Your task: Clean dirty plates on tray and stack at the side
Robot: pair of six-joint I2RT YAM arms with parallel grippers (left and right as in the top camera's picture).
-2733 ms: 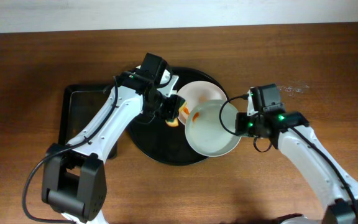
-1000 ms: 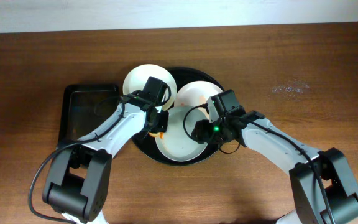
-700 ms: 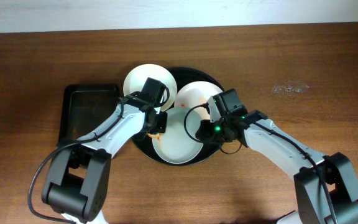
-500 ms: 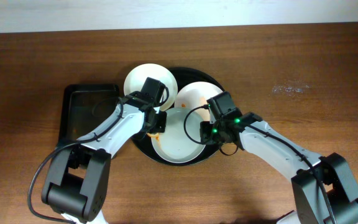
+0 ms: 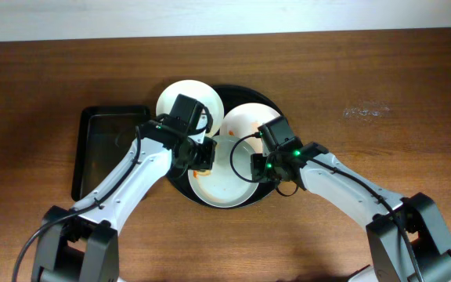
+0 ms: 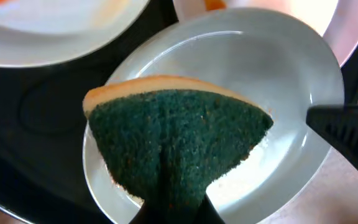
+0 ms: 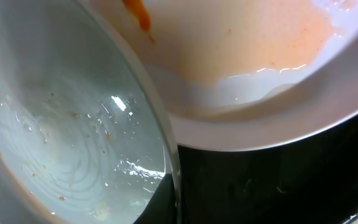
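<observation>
The round black tray (image 5: 180,182) holds two white plates; a third plate (image 5: 180,95) lies over its far-left rim. My right gripper (image 5: 255,167) is shut on the right rim of the front plate (image 5: 224,182), also seen in the right wrist view (image 7: 61,124), wet with small orange specks. My left gripper (image 5: 200,157) is shut on a green and orange sponge (image 6: 176,137), pressed on that plate's left part (image 6: 272,74). The back plate (image 5: 245,121) carries an orange sauce smear (image 7: 247,62). The right gripper's jaws (image 7: 173,205) pinch the rim.
A smaller rectangular black tray (image 5: 92,149) lies left of the round tray, under my left arm. The brown wooden table (image 5: 366,70) stretches right of the tray. The right gripper's finger (image 6: 347,127) shows at the right edge of the left wrist view.
The right gripper has carried the held plate leftwards to the tray's front. The left gripper with the sponge has shifted down onto that plate's left side, where an orange streak shows.
</observation>
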